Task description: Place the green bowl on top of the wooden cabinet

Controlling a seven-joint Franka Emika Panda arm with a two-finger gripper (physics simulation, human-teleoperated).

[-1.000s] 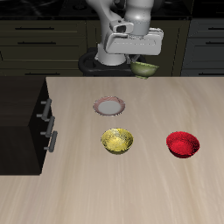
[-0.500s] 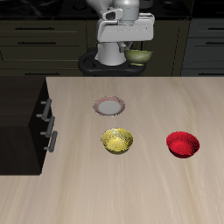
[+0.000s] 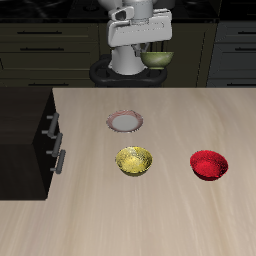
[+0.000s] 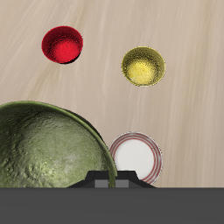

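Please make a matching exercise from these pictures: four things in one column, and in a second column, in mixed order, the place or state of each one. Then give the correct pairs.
Things:
1. green bowl
2. yellow bowl
3. red bowl
4. plate

Places or states:
A. flat on the table, farther back than the two bowls standing there
B. lifted high off the table, under the gripper
C. on the table, just in front of the plate
D. on the table, apart from the other dishes, farthest from the wooden cabinet

Pairs: 1-B, 2-C, 3-D, 4-A

Three bowls: green bowl (image 3: 157,60), yellow bowl (image 3: 134,161), red bowl (image 3: 209,165); one plate (image 3: 125,122); one wooden cabinet (image 3: 25,140).
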